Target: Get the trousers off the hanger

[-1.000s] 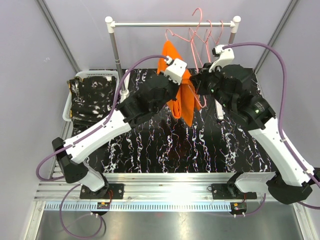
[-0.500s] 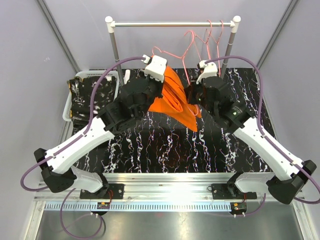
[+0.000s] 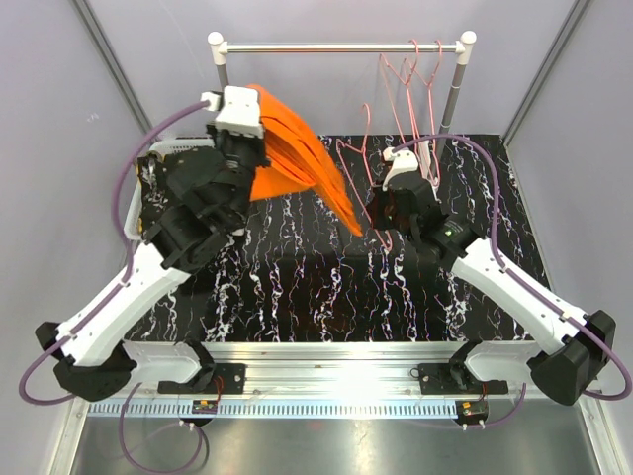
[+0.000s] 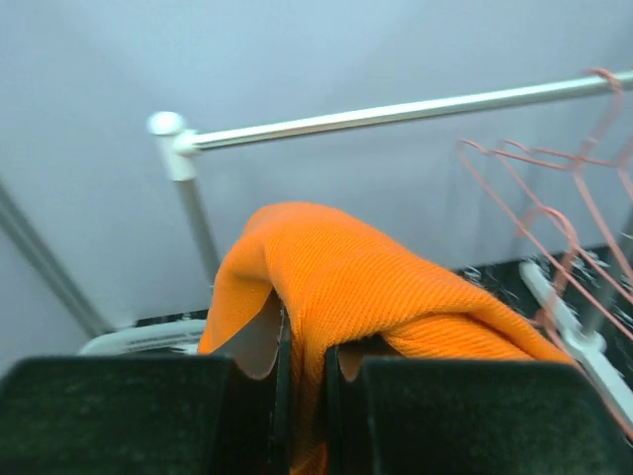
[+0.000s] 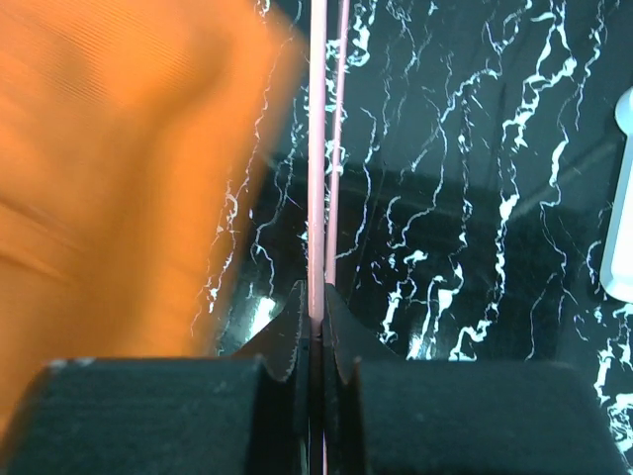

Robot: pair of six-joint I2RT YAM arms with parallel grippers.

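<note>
Orange trousers [image 3: 297, 163]: a bright orange folded garment, held in the air over the left rear part of the table [image 3: 326, 287]. It slopes from high beside the left wrist down to a pointed tip near the table's middle.
Left end effector [image 4: 305, 368]: clamped on the orange cloth. The left wrist view shows the fabric pinched in the narrow slit between the two fingers and bulging up over them.
Right end effector [image 5: 315, 332]: closed on the thin pink wire of a hanger [image 5: 317, 148], which runs straight away from the fingertips over the table.
Trousers and hanger: in the right wrist view the orange cloth is a blur to the left of the wire, its edge just beside it. Whether the two touch cannot be told.
Clothes rail [image 3: 336, 47]: a metal bar on two posts at the back of the table, with more pink hangers [image 3: 410, 69] hooked near its right end.
Held hanger and rail: in the top view the hook of the held hanger sits lower than the bar.
Basket [image 3: 183, 144]: white, at the left rear edge of the table, partly hidden by the left arm. A black garment with white speckles [image 3: 150, 203] lies in it.
Table surface: black with white marble veins.
</note>
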